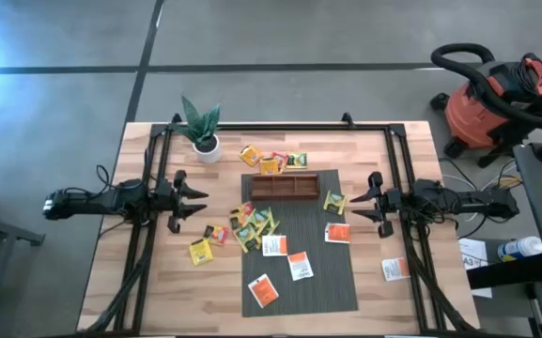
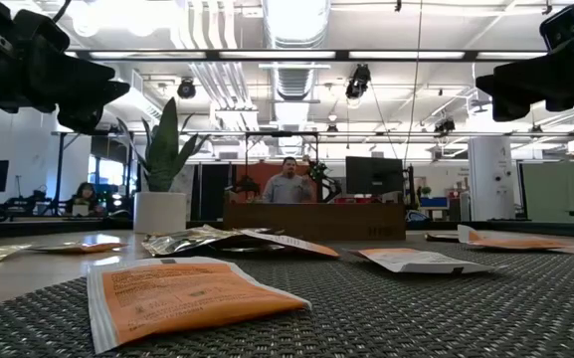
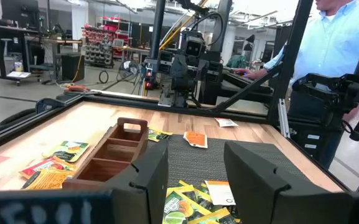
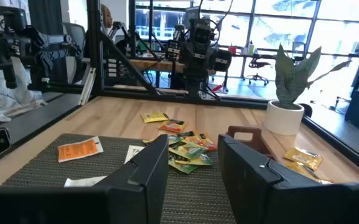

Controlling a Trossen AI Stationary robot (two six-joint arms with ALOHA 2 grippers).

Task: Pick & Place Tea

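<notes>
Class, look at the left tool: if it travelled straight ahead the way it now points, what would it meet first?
Probably nothing nearby: the open left tool hangs above the table, so it would likely pass over the tea sachet pile and head toward the right tool; height is hard to judge.

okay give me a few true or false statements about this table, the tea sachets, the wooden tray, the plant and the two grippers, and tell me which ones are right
1. The wooden tray lies at the far end of the grey mat. True.
2. The left gripper is shut on a yellow sachet. False: its fingers stand open with nothing between them, above the bare wood left of the mat.
3. The potted plant stands on the mat. False: it stands on the wooden table, off the mat, near the far left corner.
4. The right gripper is open and empty, at the mat's right edge. True.
5. One white-and-orange sachet lies off the mat, on the wood to its right. True.
</notes>
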